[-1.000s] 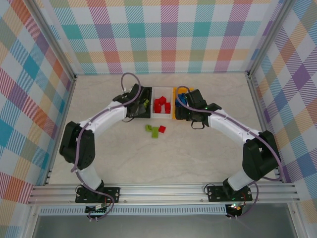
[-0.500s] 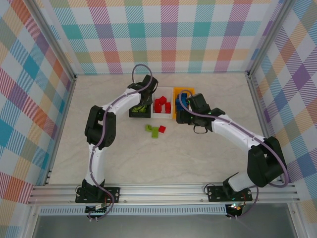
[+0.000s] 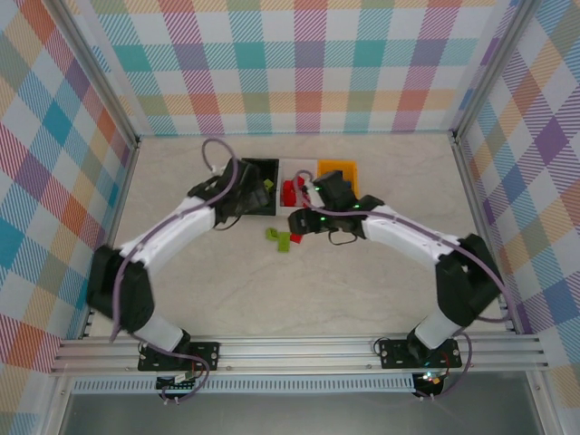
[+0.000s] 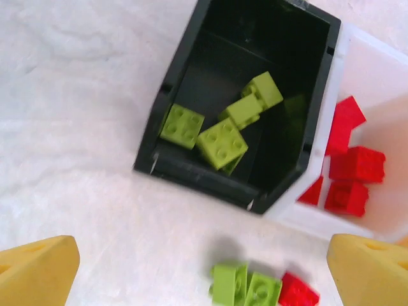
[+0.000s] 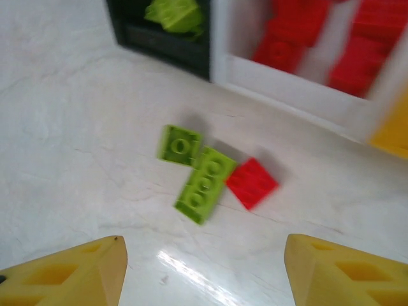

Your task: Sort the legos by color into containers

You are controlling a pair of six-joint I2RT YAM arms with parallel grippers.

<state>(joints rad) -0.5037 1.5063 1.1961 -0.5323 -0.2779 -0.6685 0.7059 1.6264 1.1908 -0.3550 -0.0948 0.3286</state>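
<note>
Both sets of jaws are spread, empty. My left gripper is by the black bin. My right gripper hovers over lime bricks on the table, beside a red brick. One pinch could grab both colours.

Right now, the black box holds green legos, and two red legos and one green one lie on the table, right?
No: the right wrist view shows two green legos and one red lego on the table. The black box holds green ones.

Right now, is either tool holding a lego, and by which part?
Nothing is held. The left tool and the right tool are open and empty.
</note>
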